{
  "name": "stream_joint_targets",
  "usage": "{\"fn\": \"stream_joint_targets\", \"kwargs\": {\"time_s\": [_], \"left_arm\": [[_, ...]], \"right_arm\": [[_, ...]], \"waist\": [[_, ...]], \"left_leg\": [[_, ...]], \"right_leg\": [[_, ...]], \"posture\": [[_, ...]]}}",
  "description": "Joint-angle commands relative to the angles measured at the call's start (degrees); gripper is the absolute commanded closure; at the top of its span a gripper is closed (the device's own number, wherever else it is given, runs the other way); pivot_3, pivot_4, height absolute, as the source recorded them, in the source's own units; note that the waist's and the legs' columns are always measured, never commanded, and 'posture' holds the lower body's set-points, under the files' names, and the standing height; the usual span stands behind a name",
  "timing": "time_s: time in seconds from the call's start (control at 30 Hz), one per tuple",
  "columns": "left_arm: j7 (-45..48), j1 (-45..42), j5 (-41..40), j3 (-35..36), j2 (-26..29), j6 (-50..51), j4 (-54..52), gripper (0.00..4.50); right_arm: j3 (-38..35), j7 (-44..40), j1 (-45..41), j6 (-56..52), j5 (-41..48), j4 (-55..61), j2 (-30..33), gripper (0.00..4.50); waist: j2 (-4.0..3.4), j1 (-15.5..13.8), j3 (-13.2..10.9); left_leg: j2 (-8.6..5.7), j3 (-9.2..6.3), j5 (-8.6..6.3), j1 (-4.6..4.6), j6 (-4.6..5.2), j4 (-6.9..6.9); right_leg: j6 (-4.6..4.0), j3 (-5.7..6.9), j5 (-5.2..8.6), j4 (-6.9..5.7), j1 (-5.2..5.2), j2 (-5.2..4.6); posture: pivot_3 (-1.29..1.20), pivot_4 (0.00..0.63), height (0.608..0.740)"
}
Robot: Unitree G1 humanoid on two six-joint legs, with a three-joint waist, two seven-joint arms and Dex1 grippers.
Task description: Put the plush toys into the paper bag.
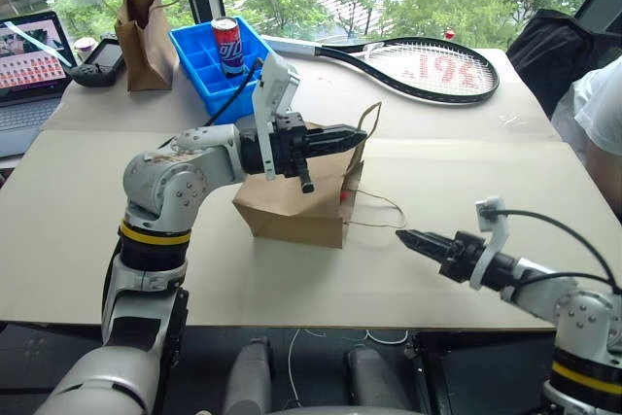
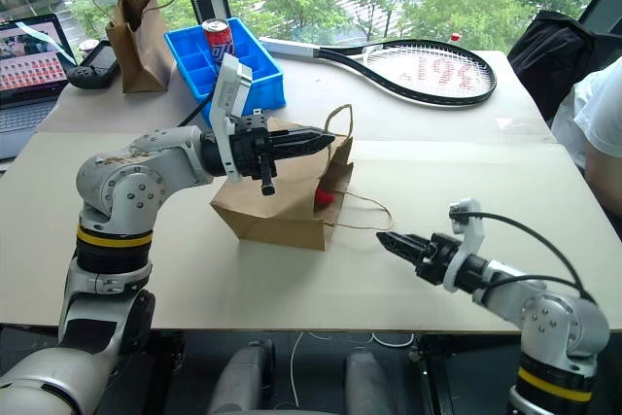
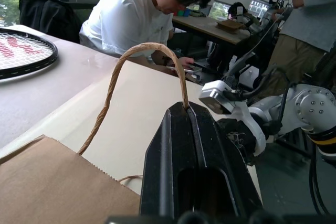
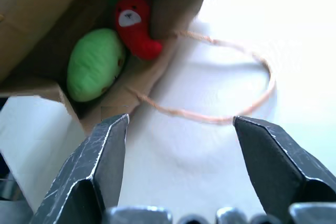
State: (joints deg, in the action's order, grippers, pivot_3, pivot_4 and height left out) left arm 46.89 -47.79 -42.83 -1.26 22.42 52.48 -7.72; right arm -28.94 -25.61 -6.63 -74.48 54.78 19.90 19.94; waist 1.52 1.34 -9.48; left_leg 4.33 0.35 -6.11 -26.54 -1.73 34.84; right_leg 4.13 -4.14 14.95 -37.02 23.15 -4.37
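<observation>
- Right wrist view looks straight into the paper bag [image 4: 42, 9]: both plush toys are inside, green blob [image 4: 94, 64] next to red chili [image 4: 134, 24]. From the head views you barely catch a red bit at the mouth.
- Left gripper [image 1: 352, 135] is clamped shut on the bag's upper loop handle [image 3: 131, 56], holding it up.
- Right gripper [image 4: 178, 129] is partly open, holding nothing, over bare tabletop [image 1: 292, 279] just beside the lower handle [image 4: 236, 114].

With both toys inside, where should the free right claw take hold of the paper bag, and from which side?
Judging by its pose, the loose loop handle lying flat on the table beside the paper bag's mouth. Come from the robot's right, low, one finger under the cord. The left claw already pinches the raised handle; the right claw is open.
</observation>
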Motion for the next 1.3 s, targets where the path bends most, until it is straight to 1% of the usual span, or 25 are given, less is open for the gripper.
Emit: {"fn": "stream_joint_targets", "kwargs": {"time_s": [0.03, 0.13, 0.3, 0.37, 0.4, 0.47, 0.53, 0.57, 0.63, 0.67, 0.77, 0.83, 0.93, 1.07, 1.17, 1.3], "left_arm": [[0.7, -1.5, 0.2, 0.5, 0.2, -1.5, -0.1, 4.50], [0.8, -1.7, 0.2, 0.6, 0.4, -1.5, 0.0, 4.50], [0.8, -1.9, 0.5, 0.7, 0.7, -1.5, 0.1, 4.50], [0.8, -1.9, 0.6, 0.7, 0.8, -1.5, 0.0, 4.50], [0.7, -2.0, 0.6, 0.8, 0.9, -1.5, -0.1, 4.50], [0.7, -2.1, 0.9, 1.1, 1.3, -1.6, 0.0, 4.50], [0.6, -2.1, 1.2, 1.3, 1.8, -1.8, 0.1, 4.50], [0.6, -2.1, 1.3, 1.3, 1.9, -1.9, 0.1, 4.50], [1.5, -2.7, 3.0, 1.8, 3.8, -3.5, 1.9, 4.50], [2.0, -3.1, 4.1, 2.0, 5.1, -4.6, 3.4, 4.50], [2.9, -4.6, 6.8, 2.7, 7.6, -8.3, 7.7, 4.50], [2.2, -6.5, 9.4, 3.2, 8.0, -12.5, 11.2, 4.50], [1.3, -10.7, 11.8, 5.1, 7.8, -17.9, 16.5, 4.50], [3.1, -11.7, 12.6, 4.6, 8.1, -19.4, 17.7, 4.50], [3.6, -11.0, 12.6, 4.6, 8.2, -19.2, 16.9, 4.50], [3.7, -9.4, 11.9, 4.6, 8.2, -17.6, 14.8, 4.50]], "right_arm": [[-3.6, 8.3, -1.6, -0.3, 5.0, -0.8, -5.9, 0.94], [-4.1, 12.6, -3.7, 2.2, 5.0, -4.3, -9.2, 0.94], [-3.8, 16.0, -7.8, 7.6, 3.6, -11.7, -12.9, 0.94], [-4.3, 16.8, -9.4, 9.9, 4.4, -13.8, -14.4, 1.46], [-4.2, 16.6, -9.7, 10.6, 4.6, -14.1, -14.5, 1.64], [-4.2, 16.1, -10.2, 12.0, 5.9, -13.5, -14.6, 2.30], [-3.8, 13.6, -10.4, 13.7, 7.5, -11.5, -13.8, 3.09], [-3.6, 12.9, -10.4, 14.3, 8.0, -11.0, -13.4, 3.39], [-5.1, 11.9, -12.5, 15.7, 13.2, -8.2, -12.6, 4.02], [-5.3, 11.5, -13.7, 16.0, 15.5, -6.5, -11.7, 4.45], [-3.7, 12.3, -17.1, 15.8, 21.2, -2.5, -8.5, 4.45], [-2.0, 15.1, -21.1, 16.3, 25.3, -1.7, -7.5, 4.45], [4.4, 16.9, -30.5, 15.4, 24.5, -0.5, -4.3, 4.45], [8.4, 20.7, -39.1, 15.6, 26.3, -2.5, -2.2, 4.45], [10.2, 23.2, -41.5, 15.3, 28.1, -2.6, -0.2, 4.45], [11.4, 24.4, -41.6, 15.3, 30.1, -2.1, 2.7, 4.45]], "waist": [[-0.01, 0.1, 0.0], [-0.01, 0.1, 0.0], [-0.01, -0.1, 0.0], [-0.01, -0.1, 0.0], [-0.02, -0.1, 0.0], [-0.02, -0.1, 0.0], [-0.02, -0.1, 0.0], [-0.02, -0.2, 0.0], [-0.04, -0.1, 0.0], [-0.05, -0.1, 0.0], [-0.12, 0.3, -0.1], [-0.12, 0.3, -0.1], [-0.15, 0.4, -0.1], [-0.16, 0.4, -0.1], [-0.16, -0.4, -0.1], [-0.15, -0.7, -0.1]], "left_leg": [[0.00, -0.02, 0.00, 0.02, 0.00, 0.00], [-0.01, -0.02, 0.00, 0.01, 0.00, 0.04], [-0.02, -0.02, 0.00, 0.00, 0.00, 0.02], [-0.02, -0.02, 0.00, 0.00, 0.00, 0.01], [-0.02, -0.02, 0.00, 0.00, 0.00, 0.00], [-0.02, -0.03, 0.00, 0.00, 0.00, -0.02], [-0.02, -0.03, 0.00, -0.01, 0.00, -0.01], [-0.02, -0.02, 0.00, -0.02, 0.00, -0.01], [-0.02, -0.03, 0.00, -0.02, 0.00, -0.02], [-0.02, -0.03, 0.00, -0.03, 0.00, -0.03], [-0.01, -0.03, 0.00, -0.02, 0.00, -0.05], [0.00, -0.05, 0.00, 0.00, 0.00, -0.09], [0.00, -0.04, 0.00, -0.08, 0.01, -0.07], [0.00, -0.05, 0.00, -0.18, 0.02, -0.12], [-0.01, -0.05, -0.01, -0.35, 0.03, -0.16], [-0.04, -0.05, 0.00, -0.87, 0.04, -0.05]], "right_leg": [[0.01, 0.00, 0.00, -0.01, -0.01, 0.00], [0.02, 0.00, 0.00, 0.00, -0.02, -0.01], [0.01, 0.01, 0.00, 0.01, -0.03, -0.01], [0.01, 0.01, 0.00, 0.01, -0.03, 0.00], [0.01, 0.01, 0.00, 0.01, -0.02, 0.01], [0.01, 0.01, 0.00, 0.01, -0.01, 0.01], [0.00, 0.01, -0.01, 0.01, -0.02, 0.00], [0.00, 0.01, -0.01, 0.02, -0.02, 0.00], [0.01, 0.02, 0.00, 0.02, -0.02, 0.00], [0.01, 0.01, 0.00, 0.01, 0.00, 0.00], [0.02, 0.01, 0.00, -0.01, 0.04, 0.02], [0.02, 0.03, 0.01, -0.01, 0.02, 0.04], [-0.01, 0.02, 0.00, 0.00, 0.10, 0.03], [-0.02, 0.04, 0.00, 0.01, 0.17, 0.03], [0.03, 0.09, 0.04, 0.10, 0.21, 0.00], [0.03, 0.08, 0.02, -0.02, 0.70, -0.03]], "posture": [[0.00, 0.150, 0.731], [0.00, 0.150, 0.731], [0.00, 0.150, 0.731], [0.00, 0.150, 0.731], [0.00, 0.150, 0.731], [0.00, 0.150, 0.731], [0.00, 0.150, 0.731], [0.00, 0.150, 0.731], [0.00, 0.150, 0.731], [0.00, 0.150, 0.731], [0.00, 0.150, 0.731], [0.00, 0.150, 0.731], [0.00, 0.150, 0.731], [0.00, 0.150, 0.731], [0.00, 0.150, 0.731], [0.00, 0.150, 0.731]]}}
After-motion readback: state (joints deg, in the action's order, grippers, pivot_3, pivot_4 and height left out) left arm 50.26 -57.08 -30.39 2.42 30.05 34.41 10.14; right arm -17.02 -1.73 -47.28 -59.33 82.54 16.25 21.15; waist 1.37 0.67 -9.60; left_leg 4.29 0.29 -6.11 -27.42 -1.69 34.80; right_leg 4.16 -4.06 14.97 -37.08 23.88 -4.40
